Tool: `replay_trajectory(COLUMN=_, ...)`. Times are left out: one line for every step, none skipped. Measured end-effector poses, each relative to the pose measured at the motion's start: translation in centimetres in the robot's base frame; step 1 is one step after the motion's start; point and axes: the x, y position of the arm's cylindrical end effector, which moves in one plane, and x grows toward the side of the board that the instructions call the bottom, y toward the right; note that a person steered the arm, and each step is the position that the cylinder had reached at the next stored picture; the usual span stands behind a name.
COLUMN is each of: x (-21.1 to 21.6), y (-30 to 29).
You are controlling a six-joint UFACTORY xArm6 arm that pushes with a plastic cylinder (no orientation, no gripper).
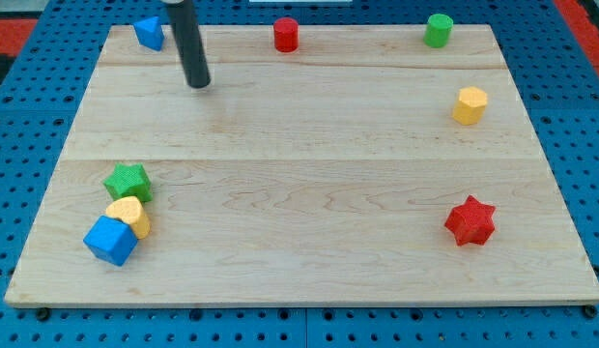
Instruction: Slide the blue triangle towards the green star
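Tip (199, 84) of mine just right of blue triangle (150, 33), green star (128, 182) well below

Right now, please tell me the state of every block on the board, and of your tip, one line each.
blue triangle: top left corner, apart from the others.
my tip: just right of and below the blue triangle, not touching.
green star: lower left, touching the yellow heart.
yellow heart: between green star and blue cube.
blue cube: against the heart.
red cylinder: upright, alone.
green cylinder: upright, alone.
yellow hexagon: alone.
red star: alone.
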Motion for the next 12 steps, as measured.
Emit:
replay_trajectory(x=-8.3, y=-0.9)
replay_trajectory(x=-10.3, y=-1.9)
replay_trajectory(x=-10.3, y=-4.6)
replay_trajectory(x=-10.3, y=-6.4)
replay_trajectory(x=-10.3, y=-10.5)
replay_trajectory(x=-10.0, y=-16.0)
replay_trajectory(x=-8.4, y=-16.8)
replay_trajectory(x=-5.6, y=-13.9)
replay_trajectory(x=-2.3, y=-11.8)
replay_trajectory(x=-1.5, y=-8.5)
replay_trajectory(x=-1.6, y=-5.1)
replay_trajectory(x=0.4, y=-5.1)
